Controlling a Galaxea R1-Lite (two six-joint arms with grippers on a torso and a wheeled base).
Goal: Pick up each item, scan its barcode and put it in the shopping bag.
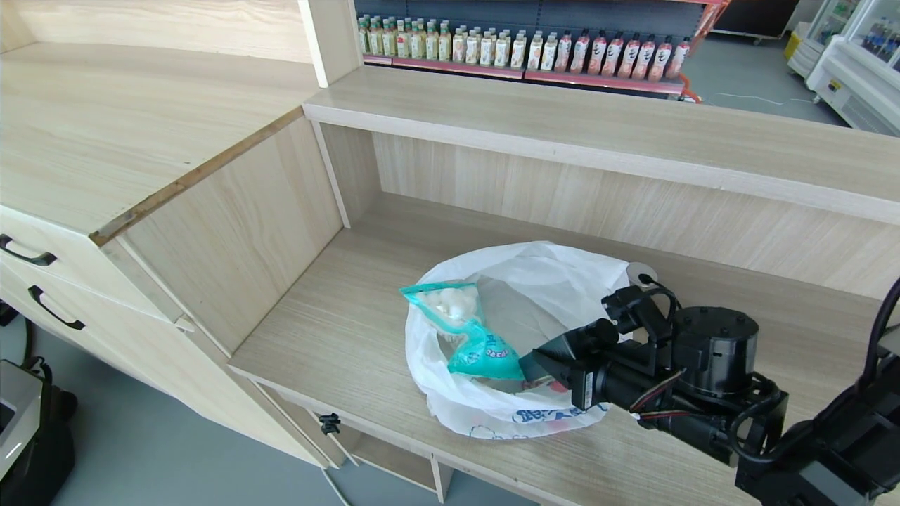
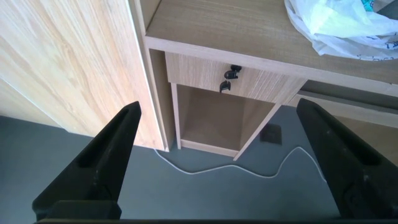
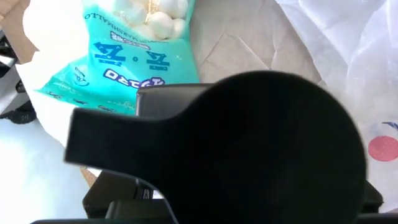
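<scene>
A white plastic shopping bag [image 1: 562,274] lies open on the lower wooden counter [image 1: 337,330]. A teal snack bag of white balls [image 1: 467,330] slants across its left rim, one end at the tip of my right gripper [image 1: 538,362]. That gripper reaches into the bag's mouth from the right and holds a big black object. In the right wrist view the snack bag [image 3: 137,50] lies just past the black object, with the shopping bag's film [image 3: 348,37] around it. My left gripper [image 2: 217,162] hangs open and empty, low beside the counter front, over the floor.
A tall cabinet side [image 1: 239,232] walls the counter on the left and an upper shelf [image 1: 598,133] overhangs the back. Under the counter edge are a drawer with a lock [image 2: 230,73] and an open cubby. A white cable [image 2: 236,168] trails on the grey floor.
</scene>
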